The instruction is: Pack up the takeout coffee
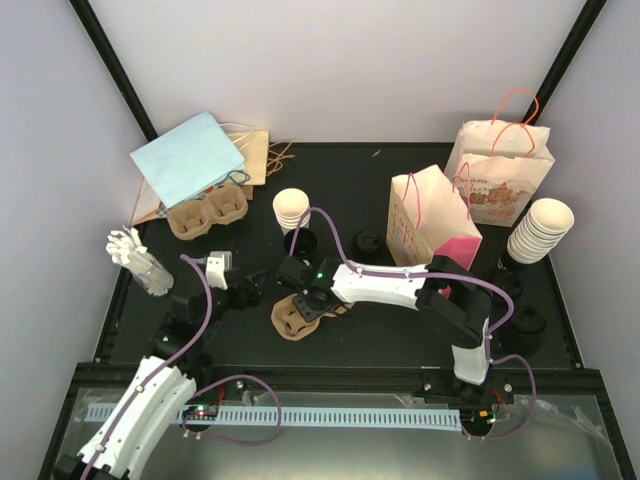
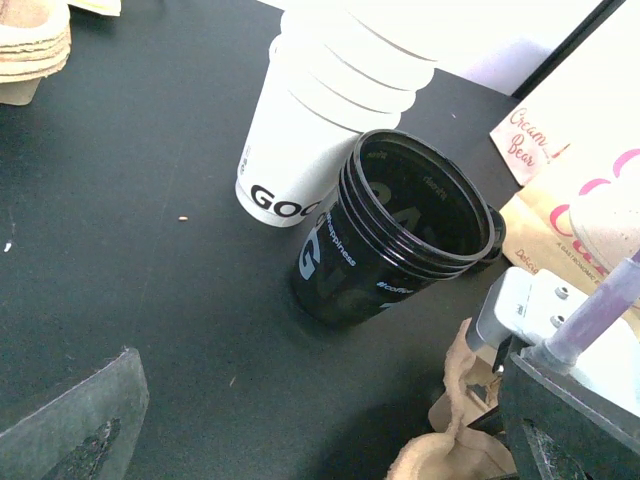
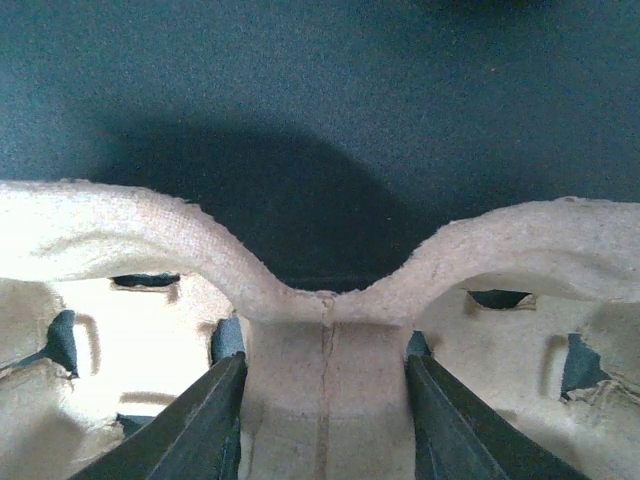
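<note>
A brown cardboard cup carrier [image 1: 290, 320] lies on the black table in front of the arms. My right gripper [image 1: 312, 305] is down on it. In the right wrist view its two fingers press both sides of the carrier's middle bridge [image 3: 322, 340], so the gripper [image 3: 323, 362] is shut on it. My left gripper [image 1: 254, 291] hovers just left of the carrier, open and holding nothing. Two dark fingers show in the left wrist view. A stack of black cups [image 2: 400, 230] and a stack of white cups [image 2: 320, 110] stand beyond it.
Two paper bags [image 1: 432, 215] [image 1: 500, 170] stand at the back right, beside a tall stack of white cups [image 1: 540, 230]. Black lids [image 1: 527, 328] lie at the right edge. More carriers [image 1: 207, 214], a blue bag [image 1: 190, 160] and a holder of white cutlery [image 1: 140, 260] are on the left.
</note>
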### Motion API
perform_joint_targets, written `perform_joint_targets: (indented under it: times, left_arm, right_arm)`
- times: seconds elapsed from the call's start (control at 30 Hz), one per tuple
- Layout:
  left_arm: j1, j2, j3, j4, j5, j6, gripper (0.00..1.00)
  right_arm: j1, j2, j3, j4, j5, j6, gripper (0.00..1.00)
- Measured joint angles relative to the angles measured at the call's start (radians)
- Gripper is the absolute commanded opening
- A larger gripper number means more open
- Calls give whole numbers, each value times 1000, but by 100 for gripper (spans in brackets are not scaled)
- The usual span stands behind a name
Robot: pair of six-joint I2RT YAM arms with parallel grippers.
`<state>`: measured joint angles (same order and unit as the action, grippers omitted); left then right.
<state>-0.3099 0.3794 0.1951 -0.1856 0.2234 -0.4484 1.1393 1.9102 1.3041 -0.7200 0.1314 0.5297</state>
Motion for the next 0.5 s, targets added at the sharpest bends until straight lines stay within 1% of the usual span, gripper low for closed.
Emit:
perform_joint_targets:
  times: [0.23, 0.27, 0.37, 0.5]
  left_arm:
    - [0, 0, -2, 0, 0, 0, 99]
    - [0, 0, -3, 0, 0, 0, 99]
    - [0, 0, -3, 0, 0, 0, 99]
    - [0, 0, -3, 0, 0, 0, 99]
  right_arm:
    - [0, -6, 12, -17, 6, 0, 42]
    - [0, -24, 12, -29, 9, 0, 39]
    - [0, -44, 13, -36, 9, -2, 38]
    - [0, -114, 19, -58, 8, -5, 39]
